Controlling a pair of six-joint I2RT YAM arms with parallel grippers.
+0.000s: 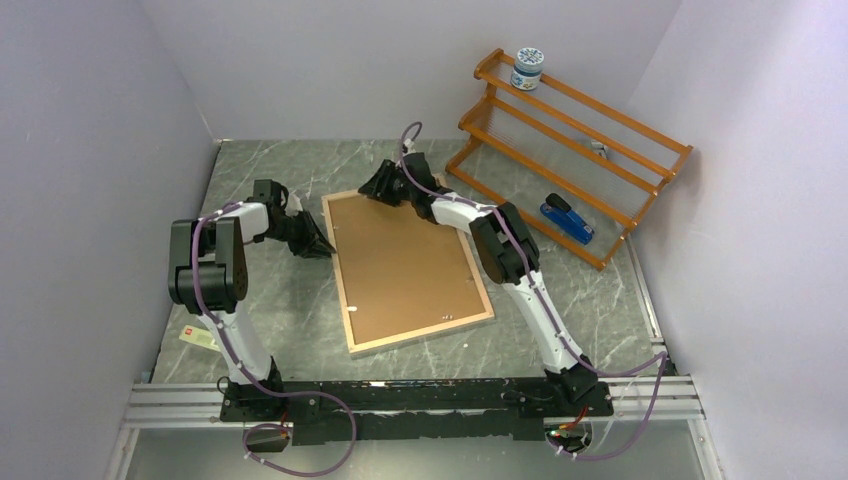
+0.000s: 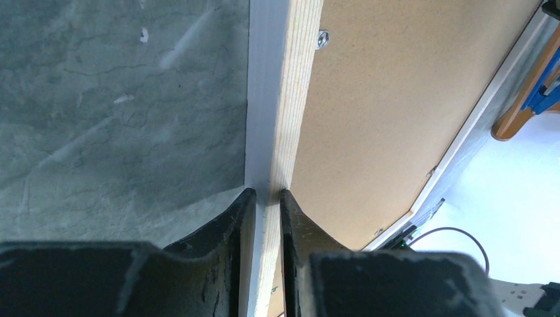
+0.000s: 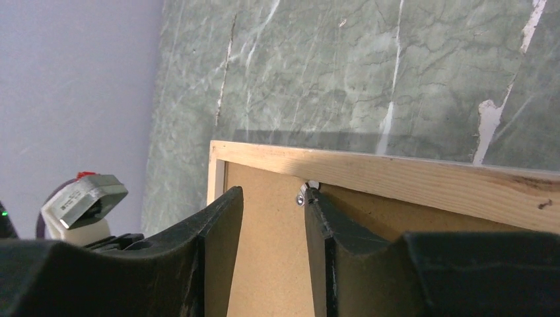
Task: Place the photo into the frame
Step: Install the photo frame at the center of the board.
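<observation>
Left end effector (image 2: pixel 267 193) grips the frame (image 2: pixel 294 99) by its rim. Right end effector (image 3: pixel 272 195) hangs half open, backing panel (image 3: pixel 264 264) just beneath it.

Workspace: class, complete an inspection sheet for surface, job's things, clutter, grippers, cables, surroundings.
Surface: green marbled table, white scuffs.
Job's things: frame lies face down, backing panel fitted; photo not seen.
Clutter: orange rack far right holding jar and blue stapler; label near left arm's base.
Grippers: left gripper shut on frame's left rim; right gripper open over a metal tab at the far rim.
Cables: purple cable runs along both arms.
Surroundings: plain pale walls.
</observation>
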